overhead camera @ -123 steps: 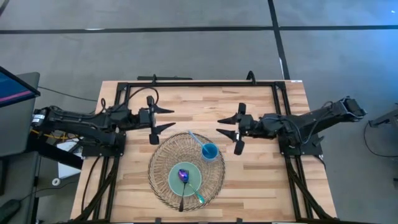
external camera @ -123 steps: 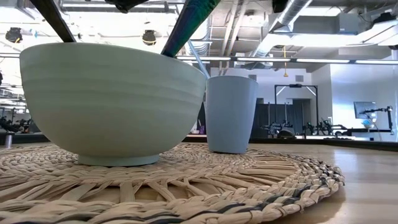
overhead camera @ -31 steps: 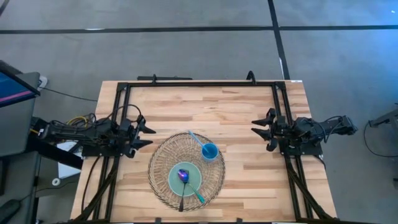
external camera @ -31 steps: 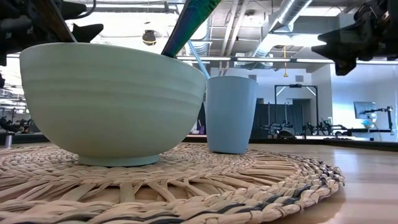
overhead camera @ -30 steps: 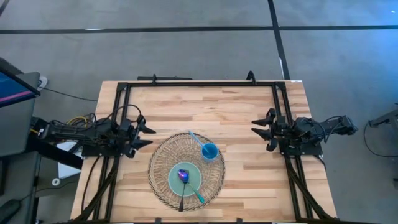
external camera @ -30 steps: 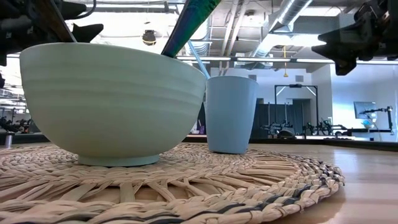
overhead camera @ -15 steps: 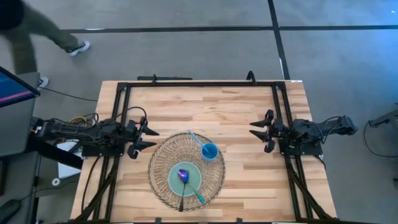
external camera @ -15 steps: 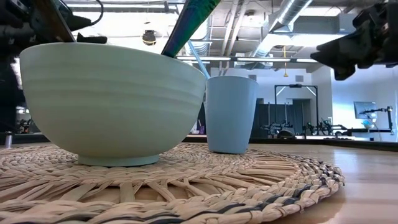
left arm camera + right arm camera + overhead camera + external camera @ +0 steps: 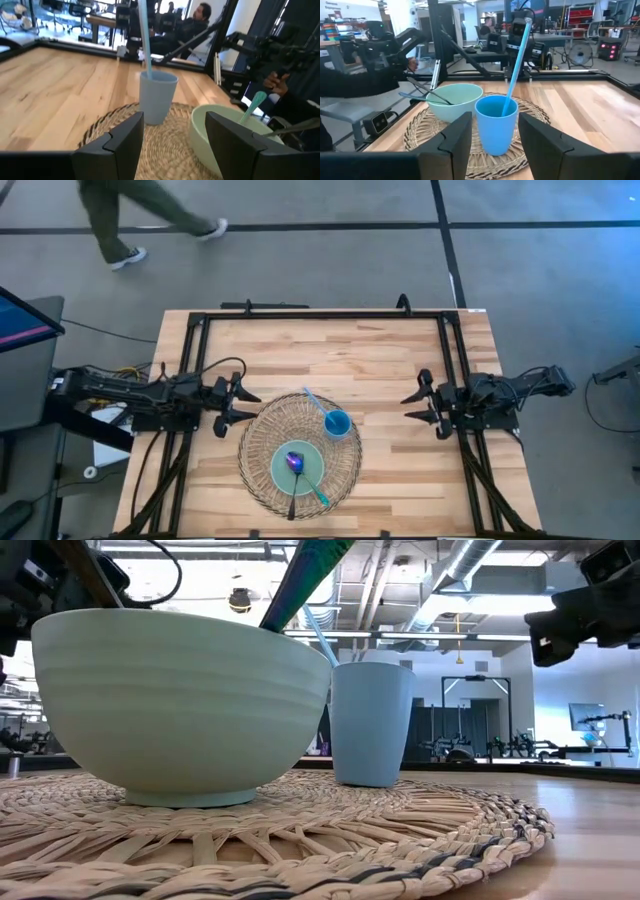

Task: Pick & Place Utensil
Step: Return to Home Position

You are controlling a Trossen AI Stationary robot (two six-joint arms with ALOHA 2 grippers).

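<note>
Blue straw (image 9: 516, 65) leans in the blue cup (image 9: 495, 127); left end effector (image 9: 243, 407), right end effector (image 9: 409, 409) both splayed

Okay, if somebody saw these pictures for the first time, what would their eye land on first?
The round woven straw mat at the wooden table's near middle stands out, carrying a pale green bowl with utensils and a blue plastic cup holding a blue straw. The left gripper and right gripper sit open and empty at either side, and a person walks past the far left corner.
</note>
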